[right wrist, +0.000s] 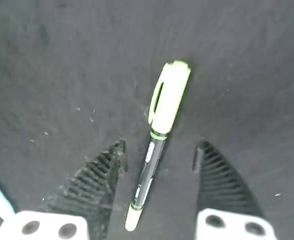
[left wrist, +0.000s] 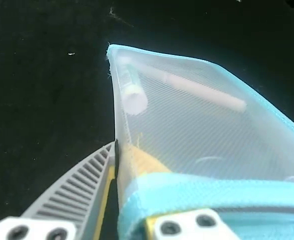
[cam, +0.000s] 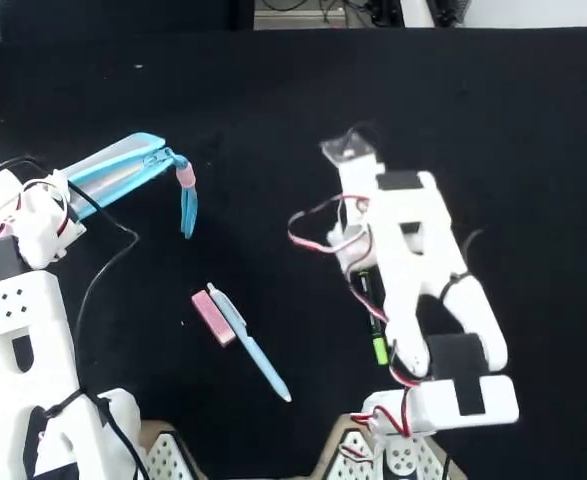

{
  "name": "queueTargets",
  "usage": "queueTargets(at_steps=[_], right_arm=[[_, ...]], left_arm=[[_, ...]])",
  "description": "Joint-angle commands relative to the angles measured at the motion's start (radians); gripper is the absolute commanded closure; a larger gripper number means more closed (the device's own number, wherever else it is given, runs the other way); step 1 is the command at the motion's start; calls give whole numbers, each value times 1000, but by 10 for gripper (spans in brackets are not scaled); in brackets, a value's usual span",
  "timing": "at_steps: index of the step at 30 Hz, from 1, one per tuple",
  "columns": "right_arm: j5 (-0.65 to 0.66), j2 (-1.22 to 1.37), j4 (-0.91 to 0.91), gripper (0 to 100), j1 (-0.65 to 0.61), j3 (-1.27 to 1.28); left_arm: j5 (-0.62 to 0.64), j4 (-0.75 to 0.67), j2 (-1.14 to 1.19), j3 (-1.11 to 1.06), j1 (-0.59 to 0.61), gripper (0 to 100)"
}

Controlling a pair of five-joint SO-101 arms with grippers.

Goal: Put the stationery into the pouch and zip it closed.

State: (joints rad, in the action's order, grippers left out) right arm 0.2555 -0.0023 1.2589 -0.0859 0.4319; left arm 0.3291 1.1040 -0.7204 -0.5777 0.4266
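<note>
Step in hand: pick of the green pen point(right wrist: 159, 132). Loading is partly done, zip not started.

- Right pincer point(right wrist: 159, 146): jaws spread, empty, poised over the worktop point(cam: 493, 120). The green pen lies flat between the two fingers, barrel running along the pincer's axis, cap end out past the tips. It touches neither finger. In the high view it peeks out from under the right arm point(cam: 378, 345).
- Left pincer point(left wrist: 119, 150): clamped on one edge of the pouch point(left wrist: 197, 135), holding it off the worktop. A white tube point(left wrist: 131, 92) and a white stick point(left wrist: 202, 90) show through the mesh, at the end far from the pincer.
- Zip pull point(cam: 185, 177) sits at the pouch end away from the left pincer, strap dangling below it. I can't tell how wide the mouth is.
- Blue pen point(cam: 248, 342) and eraser point(cam: 213, 317) lie touching side by side on the worktop, between the two pincers and well apart from both.

Next move, my read: drop the right pincer straight down and close across the barrel near mid-length. The fingers already straddle it, so little yaw correction is needed. The barrel is thin and round, so it may roll if one finger lands first. Then lift and carry to the pouch mouth. Blue pen and eraser come after, zip last.
</note>
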Motion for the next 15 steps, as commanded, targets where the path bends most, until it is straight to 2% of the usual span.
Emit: queueTargets(at_steps=[1, 6, 15], right_arm=[[3, 70, 25, 819, -9, -137], [-55, 277, 84, 819, -9, -282], [-61, 476, 91, 839, -8, -430]], left_arm=[[5, 2, -8, 54, -12, 970], [5, 2, -8, 54, -12, 970], [5, 2, -8, 54, -10, 970]])
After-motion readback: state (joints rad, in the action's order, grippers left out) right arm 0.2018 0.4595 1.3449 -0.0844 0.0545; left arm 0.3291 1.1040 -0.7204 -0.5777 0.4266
